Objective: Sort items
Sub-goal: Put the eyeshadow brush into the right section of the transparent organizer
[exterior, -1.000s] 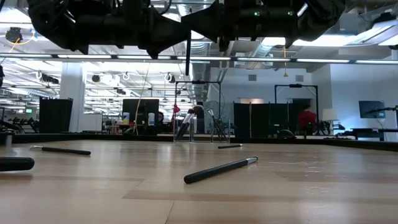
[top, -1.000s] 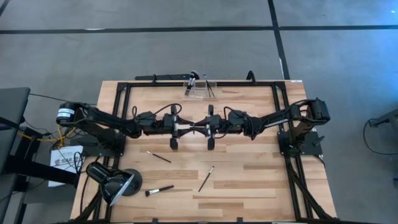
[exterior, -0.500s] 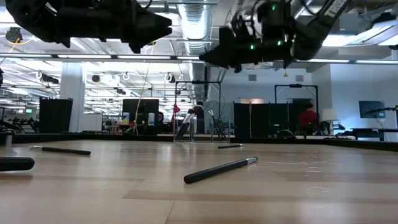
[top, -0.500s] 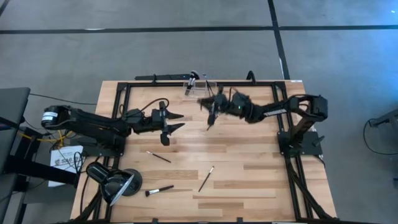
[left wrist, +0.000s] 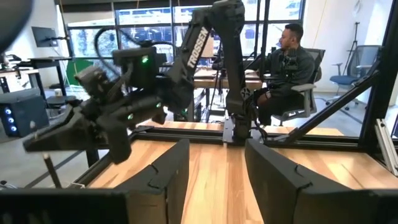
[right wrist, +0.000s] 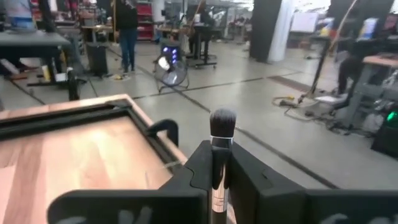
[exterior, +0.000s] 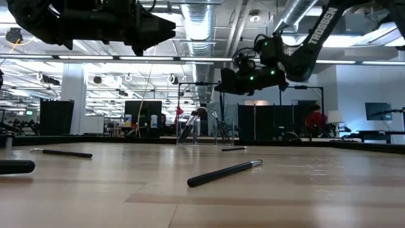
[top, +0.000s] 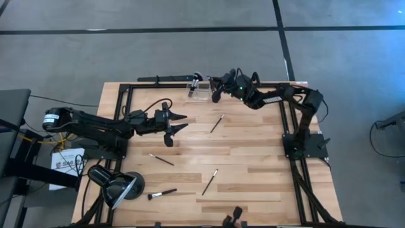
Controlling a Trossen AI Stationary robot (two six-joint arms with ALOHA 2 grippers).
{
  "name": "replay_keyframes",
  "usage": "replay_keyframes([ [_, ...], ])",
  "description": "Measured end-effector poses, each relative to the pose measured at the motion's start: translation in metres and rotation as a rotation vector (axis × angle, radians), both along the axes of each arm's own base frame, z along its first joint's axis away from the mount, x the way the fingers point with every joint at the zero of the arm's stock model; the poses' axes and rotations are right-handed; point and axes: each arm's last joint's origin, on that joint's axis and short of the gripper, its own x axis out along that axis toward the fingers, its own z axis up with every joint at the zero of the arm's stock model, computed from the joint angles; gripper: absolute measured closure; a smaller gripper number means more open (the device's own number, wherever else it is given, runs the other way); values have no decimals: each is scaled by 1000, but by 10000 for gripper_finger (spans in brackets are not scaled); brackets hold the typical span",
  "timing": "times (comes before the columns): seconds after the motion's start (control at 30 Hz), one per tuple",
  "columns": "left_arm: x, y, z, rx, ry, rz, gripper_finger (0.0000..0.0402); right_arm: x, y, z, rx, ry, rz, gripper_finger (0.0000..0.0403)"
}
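My right gripper [top: 215,90] hovers at the far edge, just right of a clear holder [top: 200,89] with brushes standing in it, and is shut on a makeup brush [right wrist: 221,140]. From the left wrist view I see the right gripper [left wrist: 56,138] with the brush's handle [left wrist: 52,172] sticking out below it. My left gripper [top: 176,123] is open above the table's left-middle and holds nothing. Several brushes lie flat on the wood: one in the middle [top: 217,123], one further left [top: 161,159], and two toward the near edge [top: 210,181] [top: 162,193]. My right gripper pinches the brush between its two fingers [right wrist: 198,163], on the dark stem just below the bristle head [right wrist: 222,122]. The fingers come about level from the table's right and lie across the brush. It is lifted clear, roughly upright, head above the fingers and handle below.
A black desk lamp [top: 116,183] stands on the near left corner. A black frame [top: 126,88] runs round the table edges. A dark object [top: 233,218] sits at the near edge. A person [left wrist: 287,68] is seated beyond the table's right side.
A second ago both grippers met over the table's middle, with a brush hanging between them. My left gripper drew back toward the left edge and then stayed. My right gripper carried the brush away toward the far edge and turned, ending beside the clear holder.
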Motion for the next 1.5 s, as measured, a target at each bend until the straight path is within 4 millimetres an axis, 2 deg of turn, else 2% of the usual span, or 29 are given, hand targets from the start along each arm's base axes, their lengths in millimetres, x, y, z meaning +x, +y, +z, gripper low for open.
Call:
replay_keyframes([
  [0.1,0,0,0,0,0,0,250,3,-5,-10,19,24,23,386],
  [0.3,0,0,0,1,0,0,251,5,-6,-9,24,16,23,355],
  [0.6,0,0,0,6,1,0,254,2,-10,-17,140,14,-3,369],
  [0.77,0,0,0,1,0,0,254,2,-10,-18,162,16,-6,358],
  [1.0,0,0,0,0,0,-1,253,-2,-9,-33,260,132,-68,341],
  [1.27,0,0,0,0,4,-1,253,1,-2,-26,228,137,-43,336],
  [1.5,0,0,-1,3,6,0,253,-2,-1,-8,203,104,-49,335],
])
